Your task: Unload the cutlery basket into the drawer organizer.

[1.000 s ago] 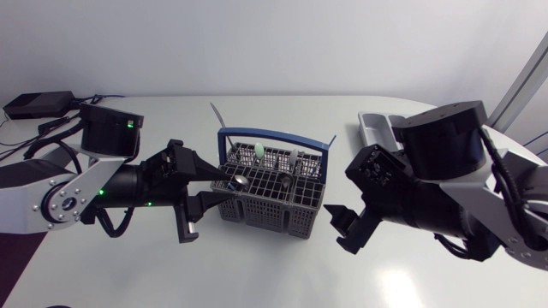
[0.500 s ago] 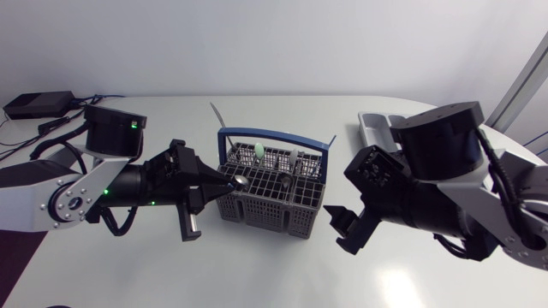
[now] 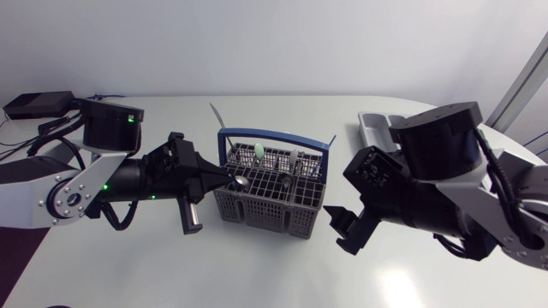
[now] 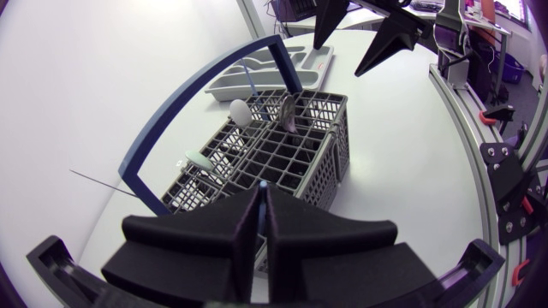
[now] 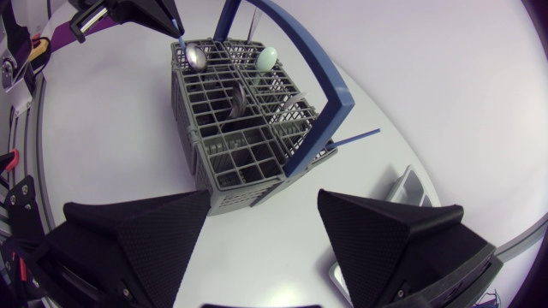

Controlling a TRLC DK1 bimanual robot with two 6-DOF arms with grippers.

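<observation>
- My left claw (image 3: 224,178) is pinched tight on a thin blue sliver (image 5: 180,36) over a corner of the grey mesh plastic cutlery basket (image 3: 272,205).
- My right claw (image 3: 341,229) gapes wide beside that basket, not touching it.
- The pale grey plastic drawer organizer (image 3: 373,128) lies behind my right arm.

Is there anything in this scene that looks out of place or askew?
A thin blue stick juts sideways out of the cutlery basket by the base of its handle, leaning over the table. Nothing looks spilled or damaged.
</observation>
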